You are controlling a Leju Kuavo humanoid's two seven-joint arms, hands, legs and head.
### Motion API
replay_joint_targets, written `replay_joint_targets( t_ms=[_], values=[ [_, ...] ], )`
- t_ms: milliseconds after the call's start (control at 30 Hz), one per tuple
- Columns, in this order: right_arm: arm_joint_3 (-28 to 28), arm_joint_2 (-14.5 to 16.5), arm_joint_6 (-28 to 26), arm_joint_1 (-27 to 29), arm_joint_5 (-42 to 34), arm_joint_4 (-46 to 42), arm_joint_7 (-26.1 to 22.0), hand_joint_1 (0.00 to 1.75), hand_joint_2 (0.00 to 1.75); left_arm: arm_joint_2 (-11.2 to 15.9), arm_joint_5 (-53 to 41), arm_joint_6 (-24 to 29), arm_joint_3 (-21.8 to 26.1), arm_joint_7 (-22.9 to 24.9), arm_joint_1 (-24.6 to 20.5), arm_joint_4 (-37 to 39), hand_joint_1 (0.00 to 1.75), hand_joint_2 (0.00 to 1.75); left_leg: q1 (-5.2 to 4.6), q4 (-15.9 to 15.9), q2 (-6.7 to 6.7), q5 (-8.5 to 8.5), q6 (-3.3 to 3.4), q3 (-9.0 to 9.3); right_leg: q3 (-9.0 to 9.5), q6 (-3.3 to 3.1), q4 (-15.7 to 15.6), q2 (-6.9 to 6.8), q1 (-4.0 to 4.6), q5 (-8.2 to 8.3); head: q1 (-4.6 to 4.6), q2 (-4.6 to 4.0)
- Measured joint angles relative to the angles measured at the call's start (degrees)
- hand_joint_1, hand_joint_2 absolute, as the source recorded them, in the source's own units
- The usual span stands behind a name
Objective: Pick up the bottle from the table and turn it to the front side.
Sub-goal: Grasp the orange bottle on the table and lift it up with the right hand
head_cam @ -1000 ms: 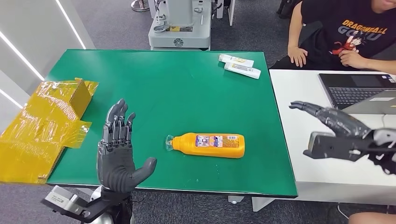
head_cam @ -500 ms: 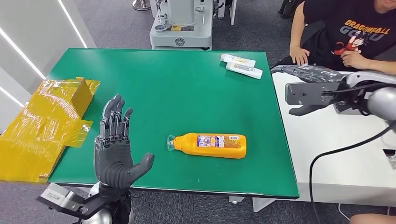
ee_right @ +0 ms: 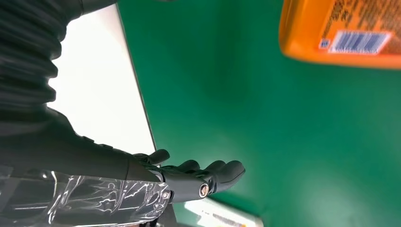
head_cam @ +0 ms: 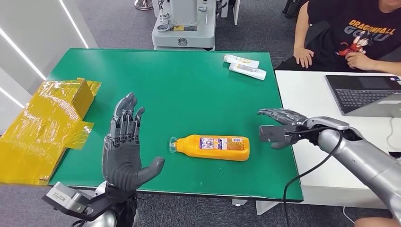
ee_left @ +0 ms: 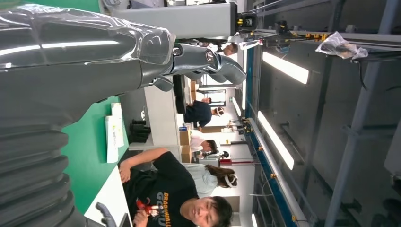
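Likely light, stiff, slick plastic: orange bottle (head_cam: pixel 211 147) lies flat at frame centre; right hand (head_cam: pixel 280 128) beside its base, fingers apart, should wrap mid-body; left hand (head_cam: pixel 125 152) spread, empty.

The left hand (head_cam: pixel 124 158) is dark grey with segmented fingers and a thick smooth thumb; a silver block with small markings sits at its wrist. The right hand (head_cam: pixel 280 128) is dark grey too, on a silver tubular forearm with a black cable looping beneath. Wrist views show a grey ribbed cover and glossy clear film.
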Motion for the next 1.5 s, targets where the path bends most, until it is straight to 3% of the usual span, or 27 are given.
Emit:
replay_joint_targets(
  t_ms=[333,733,1067,1300,1500],
  values=[
    [-3.4,3.5,-1.4,6.2,5.4,4.6,-2.9,0.00,1.75,-0.1,-0.2,0.1,-0.2,0.2,-0.1,0.1,0.00,1.75,0.00,0.0,0.01,0.00,0.00,-0.01,0.00,0.02,0.0,0.00,0.00,-0.01,0.00,0.00],
    [-6.0,6.4,0.7,2.6,8.3,7.5,-4.0,0.00,1.75,-0.1,-0.5,0.0,-0.3,0.4,-0.8,0.8,0.00,1.75,-0.01,0.0,0.04,0.01,0.00,-0.01,0.01,0.01,0.0,0.03,-0.01,0.00,0.01,0.00],
    [-6.3,16.2,0.1,-4.0,9.1,12.6,-6.5,0.00,1.75,-0.1,-0.3,0.4,-0.5,0.0,-2.3,2.4,0.00,1.75,0.04,0.0,0.18,0.04,-0.04,0.07,-0.01,-0.04,0.1,0.20,0.03,0.03,0.00,0.00],
    [-6.7,23.2,-3.0,-4.4,9.3,17.1,-7.2,0.00,1.75,-0.9,-0.2,0.6,-0.5,-0.1,-3.1,3.0,0.00,1.75,0.04,0.0,0.16,0.03,-0.04,0.05,-0.01,-0.03,0.1,0.17,0.03,0.03,0.00,0.00],
    [-7.0,26.9,-3.6,-4.0,9.3,20.3,-7.6,0.00,1.75,-0.9,0.0,1.1,-0.5,-0.2,-3.5,3.5,0.00,1.75,0.03,0.0,0.14,0.03,-0.04,0.05,-0.01,-0.03,0.0,0.15,0.03,0.03,-0.01,0.00]
  ],
)
